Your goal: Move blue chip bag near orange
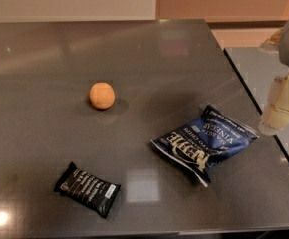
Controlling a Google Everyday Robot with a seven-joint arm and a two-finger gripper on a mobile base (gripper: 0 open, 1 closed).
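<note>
The blue chip bag (206, 143) lies flat on the dark grey table (149, 59), right of centre, with white lettering facing up. The orange (101, 95) sits on the table to the left and a little farther back, well apart from the bag. The gripper (283, 107) is at the right edge of the view, a cream-coloured blurred shape over the table's right edge, just right of the bag and not touching it.
A small black rectangular packet (87, 189) with white print lies near the table's front edge at the left. The table's right edge (249, 91) runs diagonally close to the bag, with a second surface (256, 61) beyond it.
</note>
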